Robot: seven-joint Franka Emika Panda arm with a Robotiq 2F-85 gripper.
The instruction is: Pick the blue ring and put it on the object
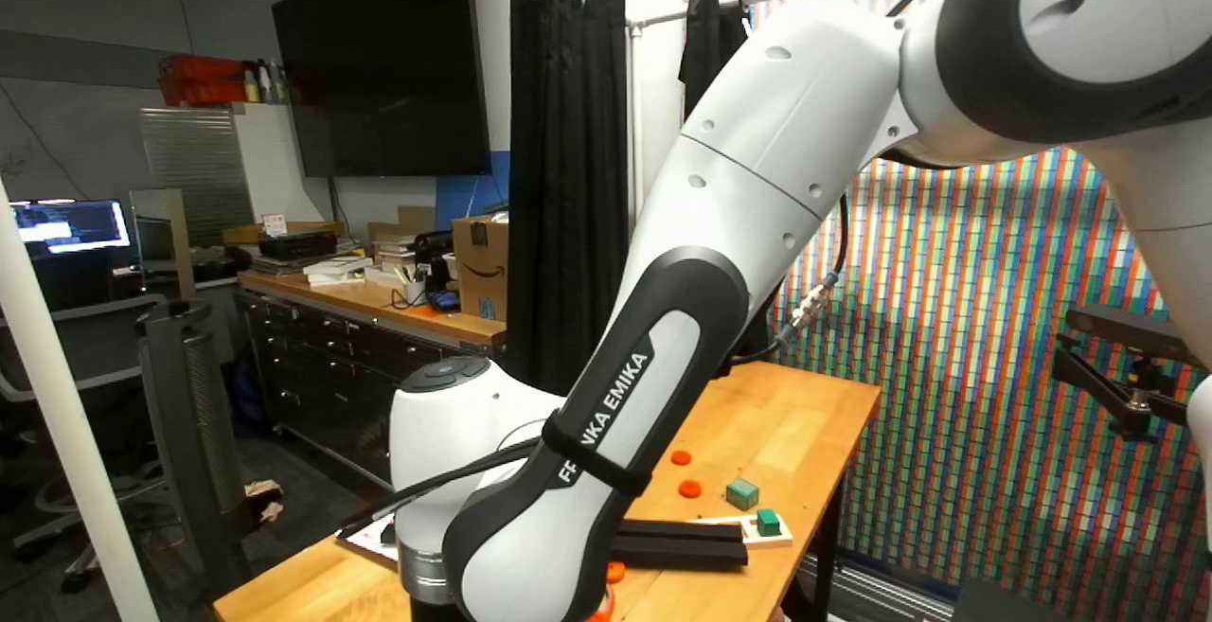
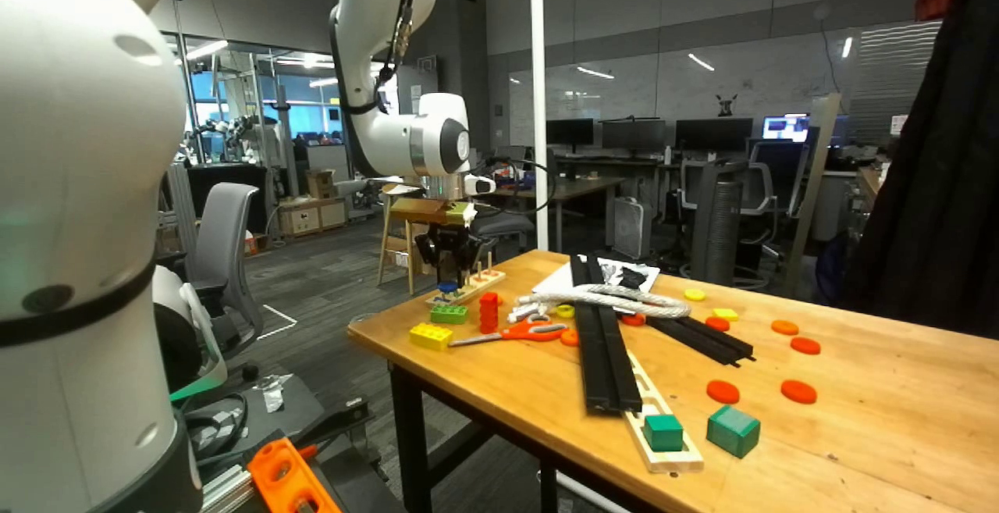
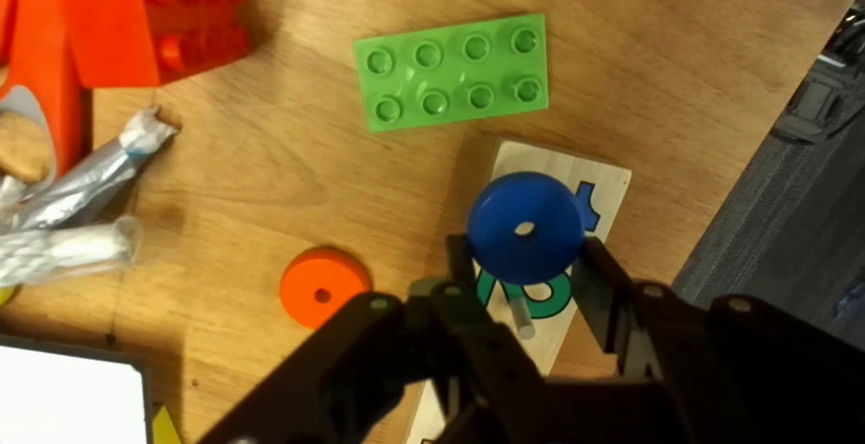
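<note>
I hold the thick, round, solid-blue ring (image 3: 554, 228) by opposite sides of its rim in my black gripper (image 3: 526, 259), its small central hole showing a pale patch. Under it, the end of a long, pale wooden pegboard (image 3: 564, 161) lies flat on the wooden table (image 3: 236, 180), printed blue and green figures (image 3: 559, 299) partly hidden by the ring. A slim round peg (image 3: 522, 317) on the pegboard shows just past the ring's edge, outside the hole; how high the ring sits, I cannot tell.
</note>
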